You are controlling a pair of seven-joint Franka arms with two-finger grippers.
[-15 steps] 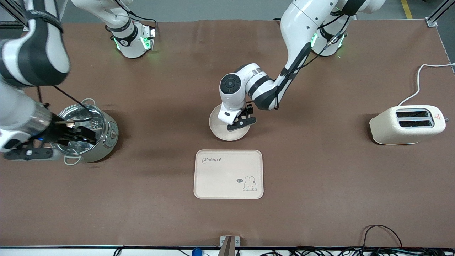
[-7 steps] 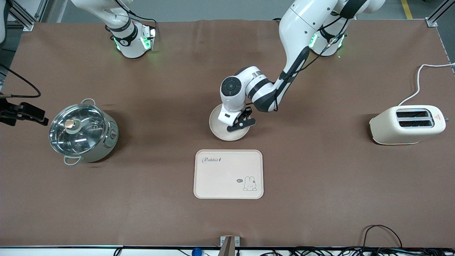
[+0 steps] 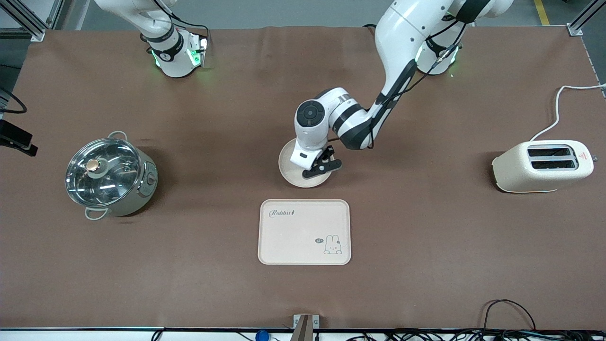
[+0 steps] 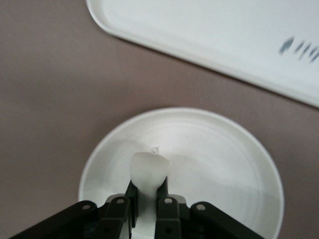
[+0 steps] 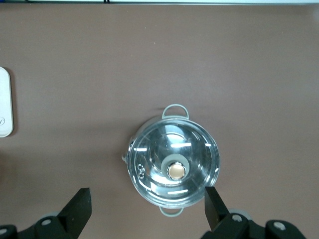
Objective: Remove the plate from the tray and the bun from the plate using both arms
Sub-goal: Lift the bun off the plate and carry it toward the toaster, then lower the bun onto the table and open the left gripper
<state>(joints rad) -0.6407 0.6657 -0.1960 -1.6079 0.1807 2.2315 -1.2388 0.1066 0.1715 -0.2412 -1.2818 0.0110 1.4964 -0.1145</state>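
The round cream plate (image 3: 289, 171) sits on the brown table, just farther from the front camera than the empty cream tray (image 3: 304, 231). My left gripper (image 3: 318, 163) is over the plate and shut on the small pale bun (image 4: 148, 169). The left wrist view shows the bun pinched between the dark fingers (image 4: 168, 191) above the plate's floor (image 4: 224, 164), with the tray's corner (image 4: 209, 35) past it. My right gripper (image 5: 148, 209) is open and empty, high over the steel pot (image 5: 172, 167). Only a dark part of it (image 3: 16, 139) shows in the front view.
The lidded steel pot (image 3: 110, 174) stands toward the right arm's end of the table. A cream toaster (image 3: 542, 166) with a white cord stands toward the left arm's end. Cables lie along the table's front edge.
My right arm has lifted away from high above the pot and swung out toward the table's end. My left gripper has shifted slightly over the plate, and closed on the bun.
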